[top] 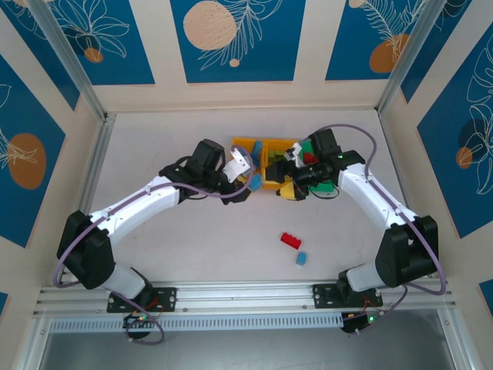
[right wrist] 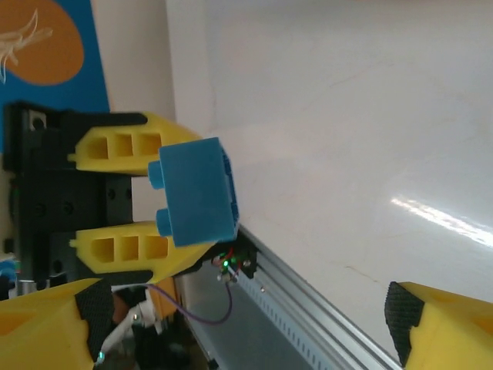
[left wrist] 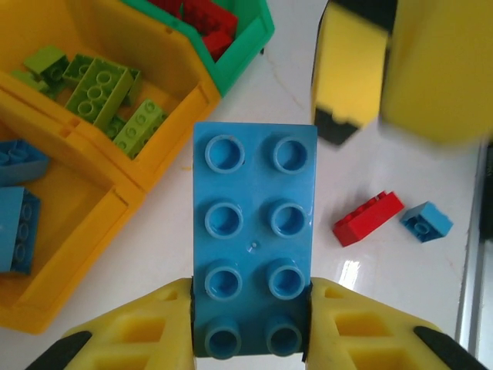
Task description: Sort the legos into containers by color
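My left gripper (left wrist: 253, 302) is shut on a long light blue lego (left wrist: 254, 223), pinching its near end by both sides. It hangs over the table just in front of the containers (top: 267, 165). One yellow bin (left wrist: 176, 99) holds lime green legos (left wrist: 96, 86). The other yellow bin (left wrist: 77, 231) holds blue legos (left wrist: 15, 223), and the green bin (left wrist: 248, 52) holds red ones. My right gripper (right wrist: 245, 316) is open and empty, facing the left gripper and its blue lego (right wrist: 196, 193). A red lego (top: 290, 240) and a small blue lego (top: 301, 258) lie loose on the table.
The two grippers stand close together in front of the bins, the left gripper (top: 248, 183) beside the right gripper (top: 296, 189). A metal rail (top: 246, 297) runs along the near table edge. Walls enclose the table on three sides.
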